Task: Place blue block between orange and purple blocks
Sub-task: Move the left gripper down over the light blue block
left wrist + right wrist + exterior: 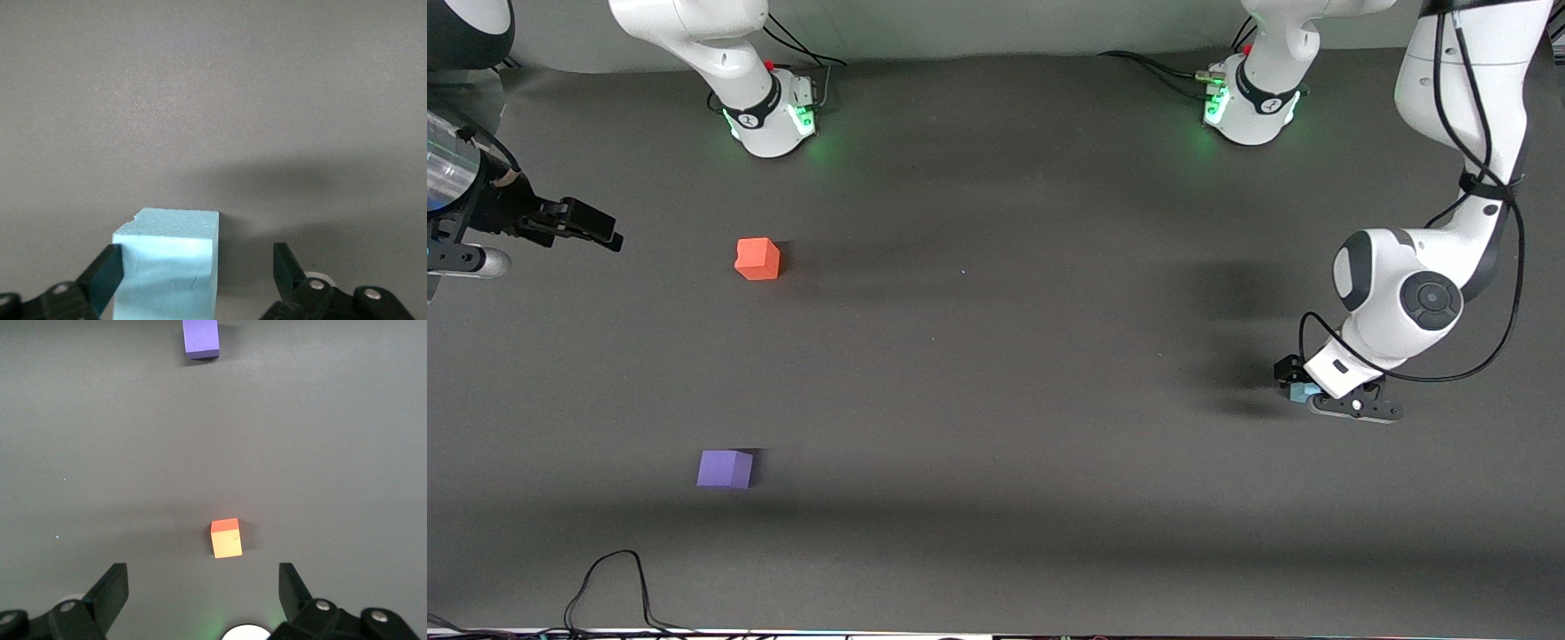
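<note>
The blue block [1303, 390] sits on the dark table [996, 356] at the left arm's end, well apart from the orange block [758, 259], which serves here as the landmark. The left gripper [1303, 396] is down low around the blue block, its fingers [103, 273] spread wider than the cube: in the left wrist view the blue block [170, 263] lies between them, one finger just at its side and the other finger clear of it with a gap of table showing, so nothing is clamped. The purple block [726, 468] rests nearer to the front camera than the orange block, almost in line with it, with bare table between the two. The right gripper [596, 228] waits in the air at the right arm's end of the table, to the side of the orange block; in the right wrist view its fingers [110, 590] stand wide apart and hold nothing, with the orange block [226, 538] and purple block [201, 337] both visible below.
</note>
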You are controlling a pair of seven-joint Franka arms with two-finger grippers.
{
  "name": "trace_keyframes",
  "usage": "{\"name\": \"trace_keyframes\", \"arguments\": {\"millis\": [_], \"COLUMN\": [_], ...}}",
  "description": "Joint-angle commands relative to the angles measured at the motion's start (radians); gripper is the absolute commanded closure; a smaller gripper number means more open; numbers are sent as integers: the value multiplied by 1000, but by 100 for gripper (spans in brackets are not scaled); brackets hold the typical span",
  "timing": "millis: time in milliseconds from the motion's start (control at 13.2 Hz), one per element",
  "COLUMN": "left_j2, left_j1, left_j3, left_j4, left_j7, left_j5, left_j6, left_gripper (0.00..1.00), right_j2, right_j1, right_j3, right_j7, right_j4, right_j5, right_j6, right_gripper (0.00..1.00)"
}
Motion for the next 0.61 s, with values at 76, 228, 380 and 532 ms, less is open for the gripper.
{"name": "trace_keyframes", "arguments": {"millis": [76, 228, 380, 532], "left_j2": [0, 8, 23, 45], "left_j1": [1, 1, 1, 1], "left_j3": [9, 10, 10, 12], "left_j4": [-22, -22, -32, -37], "left_j7": [15, 15, 15, 15], "left_j5": [31, 31, 31, 31], "left_j6": [26, 34, 69, 103], "left_gripper": [0, 0, 0, 0], "right_j2": [-5, -5, -5, -5], "right_j1": [4, 4, 4, 4], "right_j3": [-10, -10, -10, -10], "right_j7": [-15, -15, -15, -15], "right_j4": [-1, -1, -1, -1], "right_j5": [16, 18, 18, 18], "right_j6": [-7, -7, -7, -7], "right_gripper": [0, 0, 0, 0]}}
